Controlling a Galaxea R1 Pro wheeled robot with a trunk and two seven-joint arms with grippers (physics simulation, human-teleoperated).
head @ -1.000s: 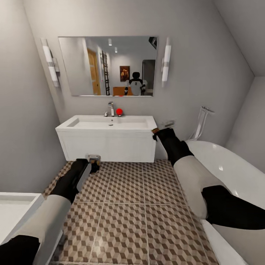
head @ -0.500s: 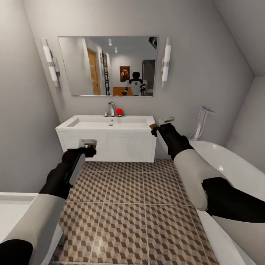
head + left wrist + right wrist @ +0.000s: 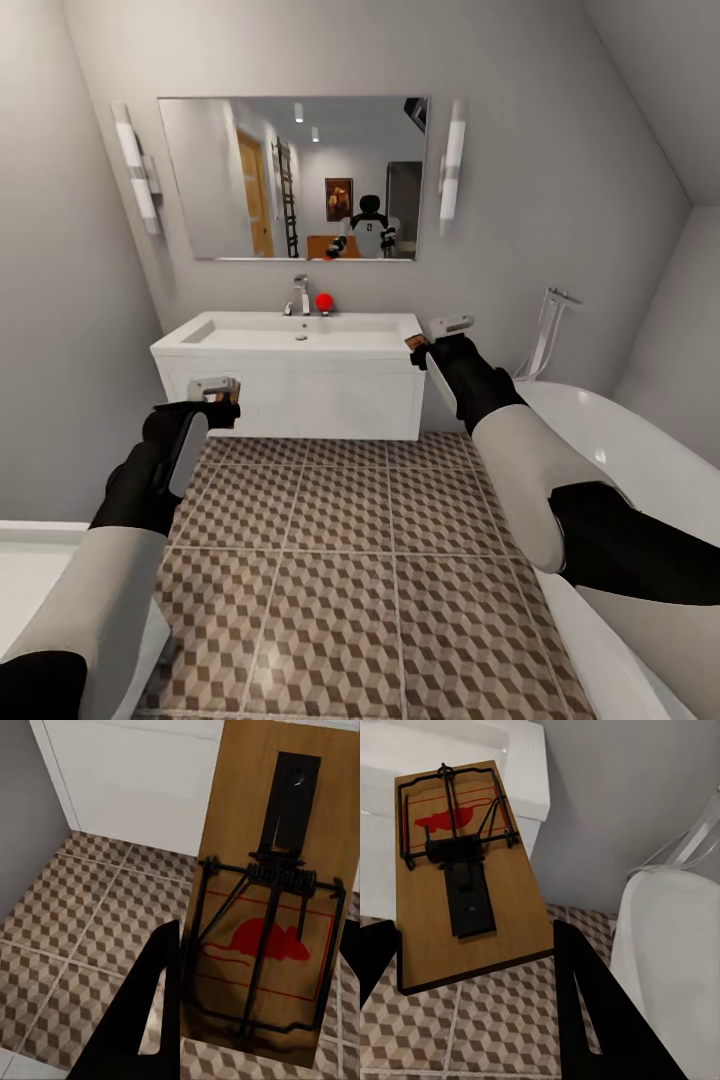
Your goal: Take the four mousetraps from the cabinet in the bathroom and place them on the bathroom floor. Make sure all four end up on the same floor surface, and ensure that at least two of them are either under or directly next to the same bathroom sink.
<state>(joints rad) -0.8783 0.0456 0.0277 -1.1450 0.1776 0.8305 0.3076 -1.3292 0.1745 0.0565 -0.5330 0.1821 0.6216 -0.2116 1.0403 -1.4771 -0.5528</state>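
Here we face a white sink (image 3: 300, 335) on a wall-hung vanity, sitting just above the middle of the head view, with a chrome faucet (image 3: 301, 296) and a small red object (image 3: 324, 302) at its back edge. Above it hangs a mirror (image 3: 295, 178) flanked by two wall lights. The cube-patterned floor (image 3: 340, 560) fills the lower middle of the frame. A white bathtub (image 3: 620, 480) curves along the right side, and a white fixture corner (image 3: 30, 560) shows at the lower left.

Our left arm reaches up from the lower left. Its gripper (image 3: 215, 397) hangs in front of the vanity's left end, above the floor, clamped on a mousetrap (image 3: 212, 386). In the left wrist view, this trap (image 3: 274, 892) shows as a tan board with a dark spring bar and a red mouse print, one dark finger (image 3: 146, 1009) pressed along its edge, the tiles and vanity front behind it.

Our right arm comes in from the lower right. Its gripper (image 3: 428, 345) sits at the vanity's right corner, level with the basin rim, closed on a second mousetrap (image 3: 418, 341). In the right wrist view, that board (image 3: 465, 904) lies flat between the two dark fingers (image 3: 600, 1012), with the vanity corner, grey wall and tub edge beyond.
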